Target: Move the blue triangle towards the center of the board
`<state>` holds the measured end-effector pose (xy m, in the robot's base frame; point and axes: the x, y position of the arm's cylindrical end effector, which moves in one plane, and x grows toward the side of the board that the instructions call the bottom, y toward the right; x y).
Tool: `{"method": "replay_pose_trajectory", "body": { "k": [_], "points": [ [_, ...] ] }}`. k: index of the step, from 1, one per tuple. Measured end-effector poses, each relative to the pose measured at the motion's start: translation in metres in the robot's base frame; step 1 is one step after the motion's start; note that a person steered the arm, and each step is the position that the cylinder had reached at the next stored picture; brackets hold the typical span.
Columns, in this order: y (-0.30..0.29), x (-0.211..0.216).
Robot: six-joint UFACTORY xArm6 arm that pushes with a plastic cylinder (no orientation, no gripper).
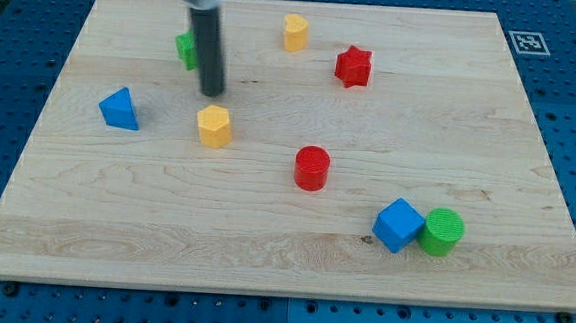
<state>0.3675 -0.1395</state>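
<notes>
Tip (212,93) moving, well to the right of the blue triangle (120,109)

The triangle is seen near the surface's (452,101) left edge, at about eight o'clock from the tip, well apart. No jaws are fitted: only a bare rod.

The rod (208,46) descends near-vertically from the view's top, left of centre. My tip (211,93) sits at its lower end, in the upper-left area.

Wooden board (263,250) carrying eight small coloured blocks.
</notes>
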Motion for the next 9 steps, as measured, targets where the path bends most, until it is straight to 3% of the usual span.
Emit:
{"method": "replay_pose_trajectory", "body": {
  "k": [1,2,3,4,5,6,8,9],
  "points": [
    [-0.079,-0.008],
    [-0.12,0.027],
    [-0.119,0.084],
    [-0.08,0.096],
    [-0.055,0.046],
    [-0.055,0.025],
    [-0.111,0.027],
    [-0.097,0.002]
  ]
}}
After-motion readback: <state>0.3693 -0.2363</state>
